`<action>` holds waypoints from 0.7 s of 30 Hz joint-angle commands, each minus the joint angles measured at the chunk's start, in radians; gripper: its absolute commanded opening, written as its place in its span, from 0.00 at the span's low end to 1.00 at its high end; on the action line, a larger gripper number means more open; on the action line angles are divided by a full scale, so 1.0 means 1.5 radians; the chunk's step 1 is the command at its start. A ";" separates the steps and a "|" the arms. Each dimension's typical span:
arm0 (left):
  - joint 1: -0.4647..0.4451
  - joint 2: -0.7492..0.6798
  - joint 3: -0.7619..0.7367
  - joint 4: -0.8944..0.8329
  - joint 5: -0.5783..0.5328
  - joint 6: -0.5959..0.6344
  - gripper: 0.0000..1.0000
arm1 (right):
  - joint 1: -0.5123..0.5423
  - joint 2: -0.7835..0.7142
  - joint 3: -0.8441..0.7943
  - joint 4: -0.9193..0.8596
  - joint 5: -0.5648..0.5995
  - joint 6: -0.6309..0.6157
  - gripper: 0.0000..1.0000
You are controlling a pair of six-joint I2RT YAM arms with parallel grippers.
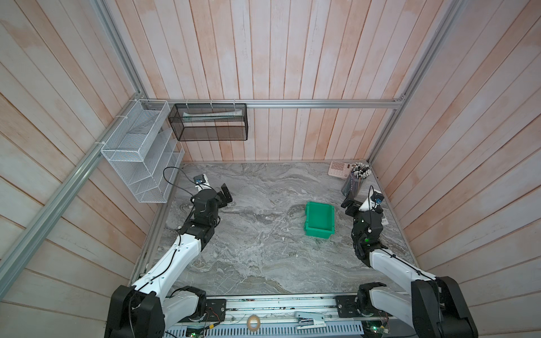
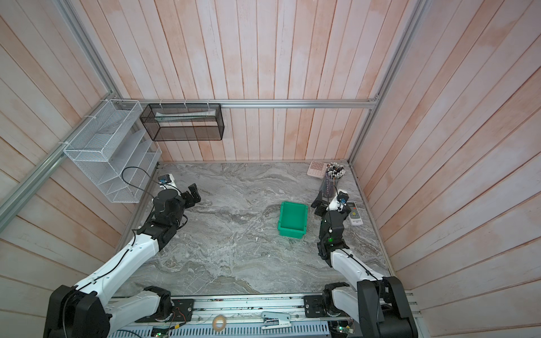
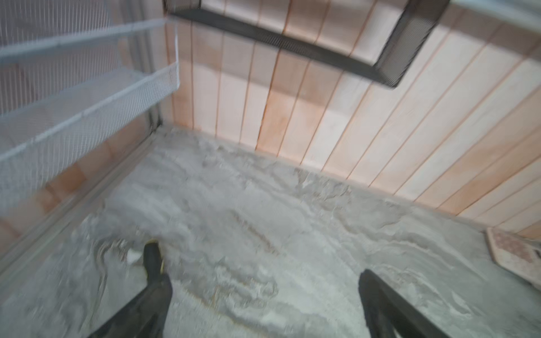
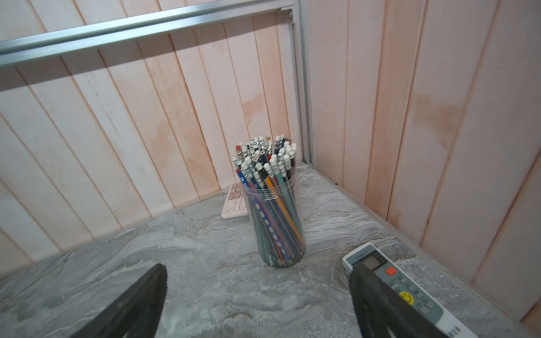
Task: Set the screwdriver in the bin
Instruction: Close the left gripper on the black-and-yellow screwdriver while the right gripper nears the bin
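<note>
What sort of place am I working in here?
Probably a mock desk or home-office corner built as a robot test cell: a jar of pencils, a pink calculator and a white mesh rack furnish it, while plank walls sit behind a bare aluminium frame.

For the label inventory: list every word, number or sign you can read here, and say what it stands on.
No word or number can be read.
Remote control: small print above the screen and near its other end, too small to read; one yellow smiley-face sign among the buttons.
Calculator: key marks blurred.
Pencils: barrel print too small.
Bin: no label visible.
</note>
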 commanded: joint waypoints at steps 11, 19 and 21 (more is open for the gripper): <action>0.141 0.200 0.102 -0.258 -0.002 -0.262 1.00 | 0.085 0.042 0.053 -0.075 -0.123 -0.047 0.98; 0.202 0.337 0.215 -0.295 0.037 -0.254 0.88 | 0.109 0.034 0.053 -0.070 -0.119 -0.063 0.99; 0.204 0.357 0.234 -0.296 0.031 -0.245 0.87 | 0.109 0.035 0.054 -0.068 -0.128 -0.061 0.99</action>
